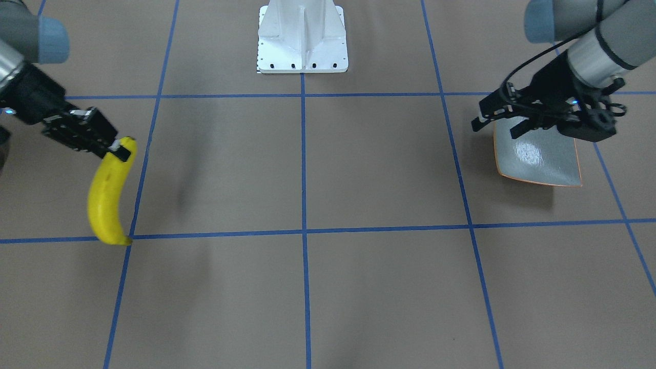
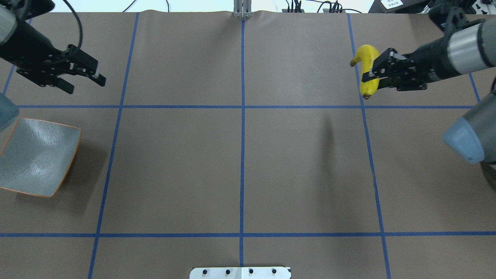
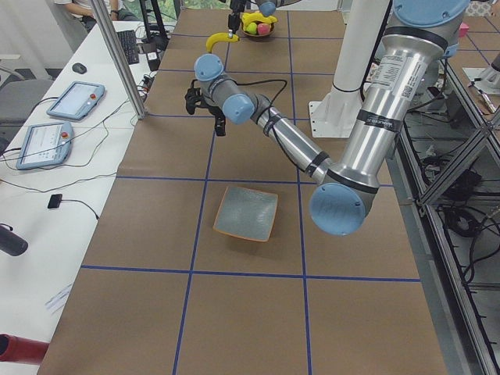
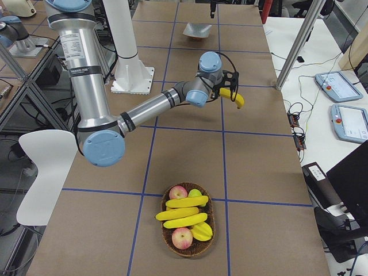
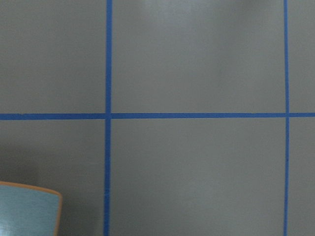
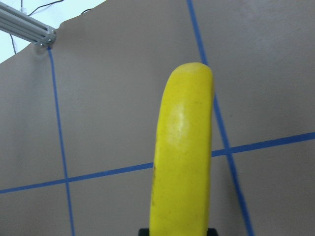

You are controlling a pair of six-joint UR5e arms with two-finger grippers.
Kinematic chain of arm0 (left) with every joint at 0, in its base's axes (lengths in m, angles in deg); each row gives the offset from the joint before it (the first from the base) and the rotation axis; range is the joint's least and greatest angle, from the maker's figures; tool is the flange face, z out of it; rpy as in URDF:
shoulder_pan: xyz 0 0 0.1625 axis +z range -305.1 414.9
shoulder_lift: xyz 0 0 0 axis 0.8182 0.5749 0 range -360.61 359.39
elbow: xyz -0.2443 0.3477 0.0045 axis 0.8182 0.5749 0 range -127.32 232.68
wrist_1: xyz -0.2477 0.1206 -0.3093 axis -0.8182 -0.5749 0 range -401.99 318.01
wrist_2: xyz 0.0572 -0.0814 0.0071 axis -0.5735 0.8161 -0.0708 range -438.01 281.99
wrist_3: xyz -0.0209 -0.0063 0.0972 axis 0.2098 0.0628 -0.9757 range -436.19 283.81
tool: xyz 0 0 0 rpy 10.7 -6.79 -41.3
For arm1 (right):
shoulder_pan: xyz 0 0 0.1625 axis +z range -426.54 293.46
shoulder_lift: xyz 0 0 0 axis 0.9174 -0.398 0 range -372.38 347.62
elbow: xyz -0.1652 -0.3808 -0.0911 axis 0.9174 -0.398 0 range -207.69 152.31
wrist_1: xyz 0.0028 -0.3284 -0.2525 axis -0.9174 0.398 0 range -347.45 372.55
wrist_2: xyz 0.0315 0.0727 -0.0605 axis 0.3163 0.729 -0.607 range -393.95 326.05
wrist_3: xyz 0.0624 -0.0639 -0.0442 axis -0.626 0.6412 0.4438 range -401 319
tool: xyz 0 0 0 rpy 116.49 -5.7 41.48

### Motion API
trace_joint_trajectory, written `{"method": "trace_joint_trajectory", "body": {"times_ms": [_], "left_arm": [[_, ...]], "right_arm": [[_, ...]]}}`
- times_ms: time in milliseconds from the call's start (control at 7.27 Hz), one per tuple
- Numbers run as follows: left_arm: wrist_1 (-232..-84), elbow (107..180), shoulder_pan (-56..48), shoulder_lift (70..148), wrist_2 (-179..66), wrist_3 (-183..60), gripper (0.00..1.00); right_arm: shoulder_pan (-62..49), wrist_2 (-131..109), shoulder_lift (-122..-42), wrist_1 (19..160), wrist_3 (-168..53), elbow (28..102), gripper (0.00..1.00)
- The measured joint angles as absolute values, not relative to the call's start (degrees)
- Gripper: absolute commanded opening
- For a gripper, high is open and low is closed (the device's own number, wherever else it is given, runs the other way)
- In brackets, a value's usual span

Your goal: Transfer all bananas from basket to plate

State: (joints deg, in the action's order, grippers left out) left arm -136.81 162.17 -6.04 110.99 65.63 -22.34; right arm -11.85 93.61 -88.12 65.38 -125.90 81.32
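Right now the bright yellow, glossy toy banana (image 1: 108, 197) hangs in the air over the robot's right side of the desk (image 2: 302, 174), pinched near one end by the right gripper (image 2: 371, 73), with most of its curved length dangling free below the jaws. That hold is the main risk, in my judgement. The skin looks slick and rounded, so the fruit could swing, pivot between the pads or slip out during the long carry.

The square, shallow grey-green glossy plate with its thin orange rim (image 2: 37, 159) lies well apart, at the robot's far left, and holds nothing. Its glazed face and low, slightly upturned corners offer little to stop a curved banana rolling or skidding out if it is released from too high.

The left gripper (image 2: 87, 86) hovers with jaws spread wide, holding nothing, just beyond the plate, and could crowd the approach.

Three more yellow bananas (image 4: 184, 220) wait among red apples (image 4: 182, 237) in the oval woven brown basket (image 4: 198, 250). The desk is matte brown, crossed by blue tape lines.
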Motion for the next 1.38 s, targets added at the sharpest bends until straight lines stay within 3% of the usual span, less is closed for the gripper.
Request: {"method": "trace_joint_trajectory", "body": {"times_ms": [275,688,1376], "left_arm": [[-138.6,159.09,-2.79,117.25,65.95,-12.68,0.99],[-161.64,148.87,-0.18,121.1,66.69,6.41,0.99],[-170.93,145.67,4.29,124.36,65.89,16.48,0.99]], "right_arm": [[-25.94,79.42,-83.18,64.96,-132.32,83.51,0.0],[-40.82,64.0,-79.12,64.93,-135.62,85.21,0.0],[-48.82,56.3,-75.08,64.9,-135.67,86.34,0.0]]}}
